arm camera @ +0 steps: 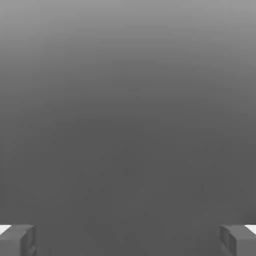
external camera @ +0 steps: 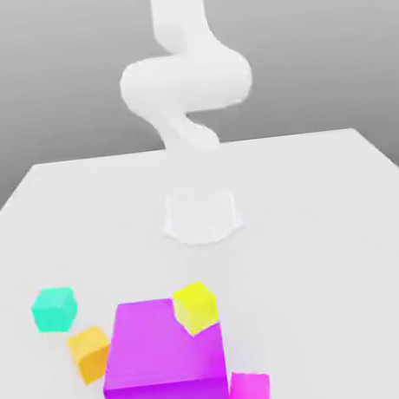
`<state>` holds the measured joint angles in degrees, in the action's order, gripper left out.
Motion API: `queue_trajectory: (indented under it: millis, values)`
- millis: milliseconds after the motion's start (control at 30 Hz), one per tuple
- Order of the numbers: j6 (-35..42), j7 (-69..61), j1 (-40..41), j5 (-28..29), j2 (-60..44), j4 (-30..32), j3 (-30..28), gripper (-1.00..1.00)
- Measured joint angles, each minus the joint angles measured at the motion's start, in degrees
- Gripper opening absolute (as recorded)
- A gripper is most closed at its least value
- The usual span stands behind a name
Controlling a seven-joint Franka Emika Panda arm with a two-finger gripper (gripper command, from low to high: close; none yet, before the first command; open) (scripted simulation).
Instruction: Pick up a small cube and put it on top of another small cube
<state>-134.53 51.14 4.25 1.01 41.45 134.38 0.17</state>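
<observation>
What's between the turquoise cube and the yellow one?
In the exterior view, bare table beside the turquoise cube, then the top of the big purple block, up to the yellow cube.

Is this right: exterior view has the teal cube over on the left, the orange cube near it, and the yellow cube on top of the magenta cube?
One error: the yellow cube isn't on the magenta cube. The exterior view shows it at the big purple block. The teal cube on the left and the orange cube near it are right.
</observation>
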Motion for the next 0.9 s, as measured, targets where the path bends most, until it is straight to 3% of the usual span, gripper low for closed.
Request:
queue_trajectory:
  millis: [600,800,900]
  values:
    - [-19.85,36.32,25.57,4.71,-31.61,18.7,-6.56,0.0]
    - [-26.65,43.05,32.03,-0.86,-42.05,24.77,-10.46,0.0]
    - [-31.28,41.42,33.43,-5.18,-48.03,24.73,-8.4,0.0]
